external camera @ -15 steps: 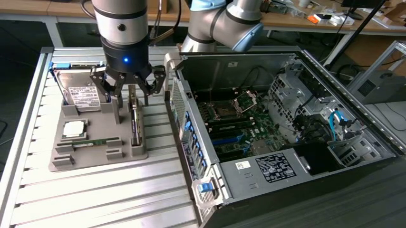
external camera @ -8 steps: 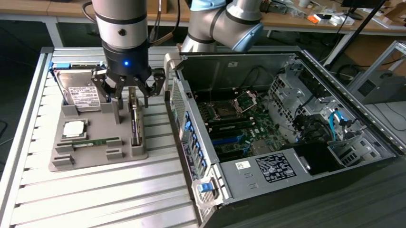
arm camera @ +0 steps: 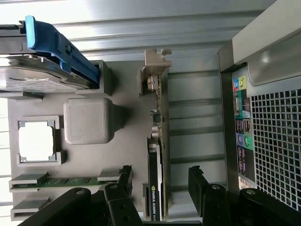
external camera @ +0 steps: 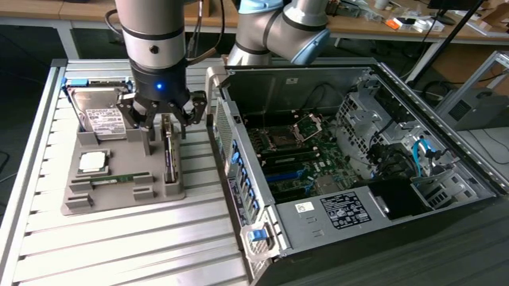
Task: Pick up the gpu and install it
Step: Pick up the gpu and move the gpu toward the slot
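Slatted metal bench (external camera: 119, 250), grey tray (external camera: 119, 199), gpu (external camera: 169, 156) standing on edge in tray, tool (external camera: 165, 123) open, jaws straddling gpu, computer case (external camera: 334, 214) beside tray

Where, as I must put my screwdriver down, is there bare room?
Free: the slatted table in the exterior view's lower left, bordered by the grey tray and the computer case; also the strip left of the tray in that view. Crowded: the tray, with hard drive, CPU, RAM stick and the gpu under the open pincer; the tray-to-case gap is narrow.
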